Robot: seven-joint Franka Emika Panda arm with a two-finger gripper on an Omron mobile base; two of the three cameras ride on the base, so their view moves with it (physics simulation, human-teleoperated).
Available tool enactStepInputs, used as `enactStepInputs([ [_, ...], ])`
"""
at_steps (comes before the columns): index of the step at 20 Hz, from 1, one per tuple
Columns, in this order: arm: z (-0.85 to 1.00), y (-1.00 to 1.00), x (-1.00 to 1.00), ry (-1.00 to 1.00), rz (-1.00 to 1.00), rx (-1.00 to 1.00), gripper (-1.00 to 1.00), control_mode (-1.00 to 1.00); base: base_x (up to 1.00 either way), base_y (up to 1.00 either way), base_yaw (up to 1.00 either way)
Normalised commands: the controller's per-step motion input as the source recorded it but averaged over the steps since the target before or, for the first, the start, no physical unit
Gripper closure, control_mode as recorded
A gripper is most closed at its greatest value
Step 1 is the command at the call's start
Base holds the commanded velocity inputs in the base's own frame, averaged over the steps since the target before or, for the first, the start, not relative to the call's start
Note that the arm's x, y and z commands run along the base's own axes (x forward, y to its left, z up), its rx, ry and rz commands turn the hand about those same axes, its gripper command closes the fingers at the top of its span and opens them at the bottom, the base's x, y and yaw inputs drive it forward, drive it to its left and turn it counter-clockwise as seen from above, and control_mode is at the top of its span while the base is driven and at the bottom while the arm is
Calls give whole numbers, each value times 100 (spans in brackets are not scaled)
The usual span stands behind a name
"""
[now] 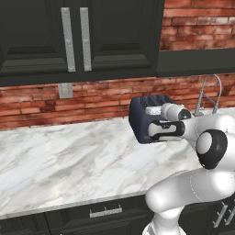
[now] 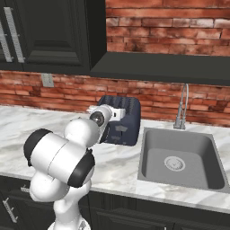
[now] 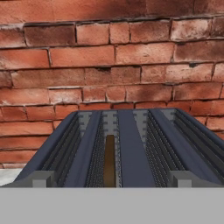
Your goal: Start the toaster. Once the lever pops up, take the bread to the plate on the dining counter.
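Hovering right at the toaster, the gripper sits against the front face in the left base view, its fingers spread fully apart and holding nothing. From the hand view the toaster lies directly ahead at 12 o'clock and just below, its slots running lengthwise away from the camera toward the brick wall. The bread stands on edge inside the centre-left slot, a thin brown strip whose long axis follows the slot (so it lines up with the line of sight). The toaster stands on the marble tabletop, with the sink at about 3 o'clock of it in the right base view. My judgement: the lever sits on the near end face, below the gripper's sightline, so the coming move would be a short drop and a downward press
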Motion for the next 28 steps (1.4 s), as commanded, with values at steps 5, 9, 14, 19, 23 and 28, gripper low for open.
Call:
enactStepInputs([
  [5,0,0,0,0,0,0,-100,-100,0,0,0],
  [9,0,0,0,0,0,0,-100,-100,0,0,0],
  [14,0,0,0,0,0,0,-100,-100,0,0,0],
  [19,0,0,0,0,0,0,-100,-100,0,0,0],
  [23,0,0,0,0,0,0,-100,-100,0,0,0],
  [28,0,0,0,0,0,0,-100,-100,0,0,0],
])
